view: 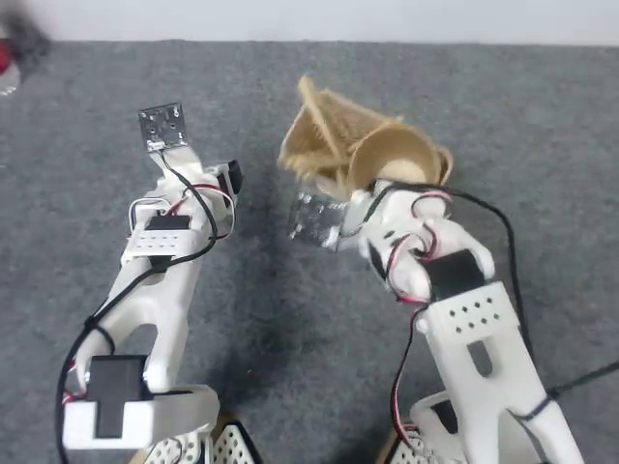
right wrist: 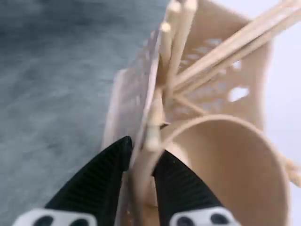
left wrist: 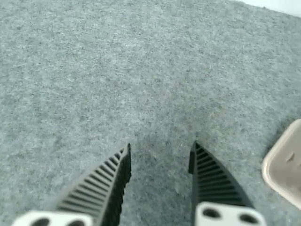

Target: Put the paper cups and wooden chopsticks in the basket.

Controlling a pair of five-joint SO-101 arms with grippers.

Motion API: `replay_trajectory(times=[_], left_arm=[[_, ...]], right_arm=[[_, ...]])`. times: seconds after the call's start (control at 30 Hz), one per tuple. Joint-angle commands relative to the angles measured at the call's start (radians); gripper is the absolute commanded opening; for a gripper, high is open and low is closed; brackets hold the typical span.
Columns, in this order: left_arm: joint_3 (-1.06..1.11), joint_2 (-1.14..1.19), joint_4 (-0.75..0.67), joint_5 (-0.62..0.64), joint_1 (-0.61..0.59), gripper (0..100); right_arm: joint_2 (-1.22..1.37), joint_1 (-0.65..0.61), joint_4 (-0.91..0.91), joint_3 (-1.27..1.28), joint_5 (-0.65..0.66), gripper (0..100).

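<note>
Grey, felt-like cloth covers the worktop [view: 290,329], and both white arms rise from its near edge. In the left wrist view, the left pincer [left wrist: 161,146] hangs over bare cloth with its two black ribbed fingers [left wrist: 113,181] spread wide and nothing between them. Off to its inner side, at the picture's edge, is a beige rounded corner [left wrist: 284,165]; what it belongs to I cannot tell. The right pincer [right wrist: 143,148] is nearly closed, its fingers only a thin gap apart, and it grips the rim of a paper cup [right wrist: 225,174]. One finger sits outside the cup's wall and the other reaches into its mouth. Whether the wall of the basket [right wrist: 244,70] is pinched along with the rim I cannot tell, as it runs right beside the outer finger. The cup is directly ahead of this pincer, and from the high view its open mouth [view: 392,159] faces up towards the camera. Around the cup is the perforated beige basket, tilted rather than flat. Several wooden chopsticks [right wrist: 225,47] lean across its inside beyond the pincer's tips, their ends poking past its upper rim. Farthest off, a pale wall [view: 387,17] borders the cloth, and a blurred red and dark thing [view: 12,53] sits in the far corner, well apart from the left pincer.
</note>
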Motion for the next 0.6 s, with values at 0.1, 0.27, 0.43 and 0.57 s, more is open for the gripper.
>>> replay_trajectory(times=[0.1, 0.27, 0.43, 0.57], left_arm=[[-0.004, -0.008, -0.014, 0.003, 0.002, 20], [-0.001, -0.008, -0.014, 0.003, 0.002, 20], [0.008, -0.008, -0.014, 0.003, 0.0, 20], [0.01, -0.009, -0.014, 0.003, -0.002, 20]], right_arm=[[-0.053, -0.108, 0.423, -0.347, 0.02, 0.8], [-0.053, -0.108, 0.579, -0.531, 0.015, 0.8], [0.018, -0.064, 0.55, -0.482, 0.02, 0.8], [0.068, -0.01, 0.387, -0.365, 0.021, 0.8]])
